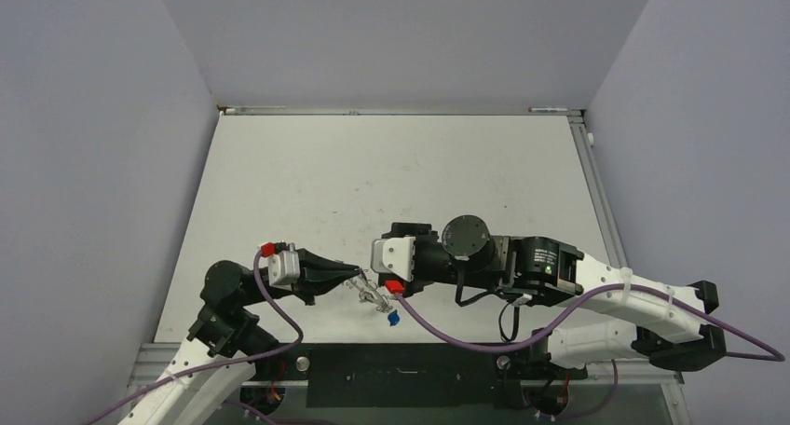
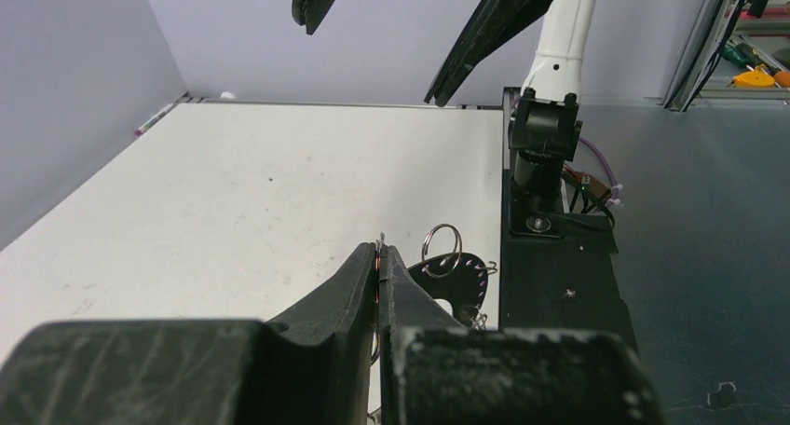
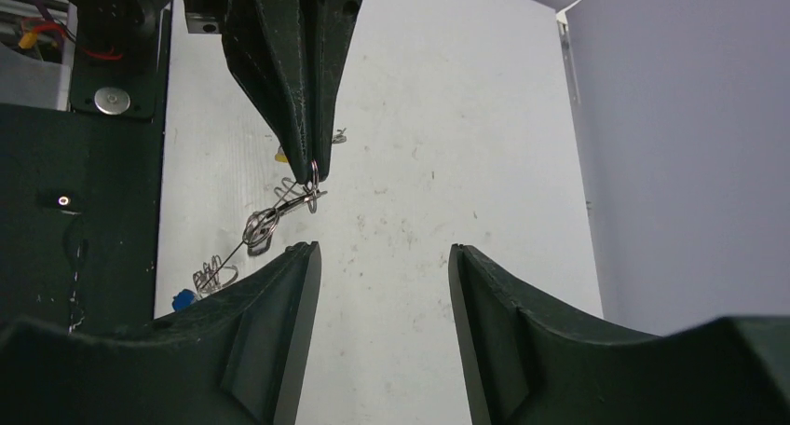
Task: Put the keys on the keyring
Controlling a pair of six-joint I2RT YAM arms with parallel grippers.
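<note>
Right gripper (image 3: 384, 253): fingers apart, nothing held.
Left gripper (image 2: 379, 255): pinched tight on keyring (image 3: 296, 199) rim.
Risk: thin edge grip; one sideways nudge could twist it loose.

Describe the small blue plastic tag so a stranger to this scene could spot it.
Above the white table, look near the front edge between the two arms. A string of silvery wire rings trails from the shut left gripper; the small blue plastic tag is at its other end, the only blue thing there.
</note>
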